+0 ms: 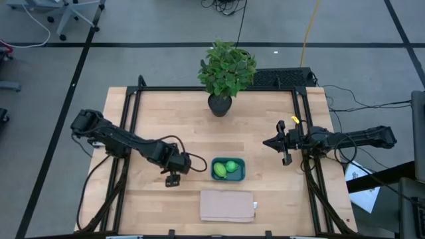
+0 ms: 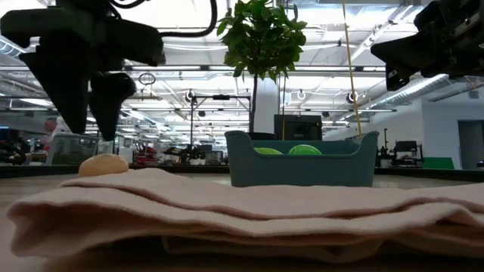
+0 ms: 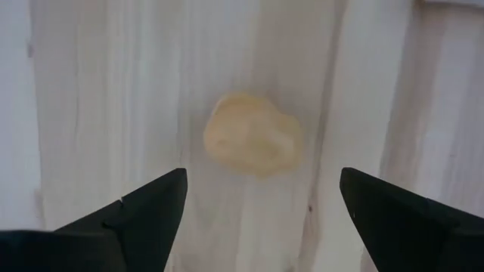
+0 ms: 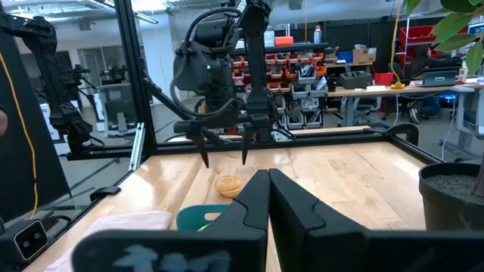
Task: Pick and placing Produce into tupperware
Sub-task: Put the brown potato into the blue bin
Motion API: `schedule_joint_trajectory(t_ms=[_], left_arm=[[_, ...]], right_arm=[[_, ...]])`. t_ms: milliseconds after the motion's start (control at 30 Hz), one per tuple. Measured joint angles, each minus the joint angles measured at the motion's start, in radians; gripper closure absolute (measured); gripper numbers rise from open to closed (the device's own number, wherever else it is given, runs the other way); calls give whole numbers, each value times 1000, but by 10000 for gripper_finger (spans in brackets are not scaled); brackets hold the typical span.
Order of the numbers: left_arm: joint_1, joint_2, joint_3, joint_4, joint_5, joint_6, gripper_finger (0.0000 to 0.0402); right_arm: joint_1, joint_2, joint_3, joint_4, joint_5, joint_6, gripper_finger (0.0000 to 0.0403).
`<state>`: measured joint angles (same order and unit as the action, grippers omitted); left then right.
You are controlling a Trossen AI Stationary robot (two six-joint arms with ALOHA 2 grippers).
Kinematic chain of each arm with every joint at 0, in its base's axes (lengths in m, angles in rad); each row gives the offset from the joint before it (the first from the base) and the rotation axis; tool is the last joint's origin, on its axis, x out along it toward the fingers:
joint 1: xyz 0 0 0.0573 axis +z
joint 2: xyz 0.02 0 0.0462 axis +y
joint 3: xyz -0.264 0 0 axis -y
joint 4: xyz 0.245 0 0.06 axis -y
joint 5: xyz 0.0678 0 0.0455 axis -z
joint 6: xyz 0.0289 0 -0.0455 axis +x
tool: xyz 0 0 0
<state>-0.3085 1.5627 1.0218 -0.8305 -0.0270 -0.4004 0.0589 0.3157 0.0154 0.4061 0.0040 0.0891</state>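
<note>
The tan-orange egg-like piece [image 3: 253,136] lies on the bare wood, left of the teal tupperware [image 1: 228,177]. My left gripper [image 3: 261,215] hangs open directly above it, pointing down, one finger on each side and clear of it. In the right wrist view the fingertips of the left gripper [image 4: 224,159] stop a little above the tan piece [image 4: 228,183]. The green ball [image 1: 230,166] and the yellow-green fruit [image 1: 220,170] lie inside the tupperware. My right gripper [image 4: 268,181] is shut and empty, raised over the table's right side.
A folded beige cloth [image 1: 228,206] lies just near of the tupperware. A leafy potted plant [image 1: 224,74] stands at the far middle of the table. Black frame rails [image 1: 129,113] run along the left and right sides. Bare wood lies between the plant and the tupperware.
</note>
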Motion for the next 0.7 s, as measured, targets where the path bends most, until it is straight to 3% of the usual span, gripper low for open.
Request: schedule_joint_trajectory(t_ms=[233,533,700], left_arm=[[-13,0,0,48,-27,267,48],[-53,0,0,47,-262,816,48],[-84,0,0,45,-344,993,48]], right_arm=[[0,0,0,0,0,0,403],[0,0,0,0,0,0,403],[0,0,0,0,0,0,403]])
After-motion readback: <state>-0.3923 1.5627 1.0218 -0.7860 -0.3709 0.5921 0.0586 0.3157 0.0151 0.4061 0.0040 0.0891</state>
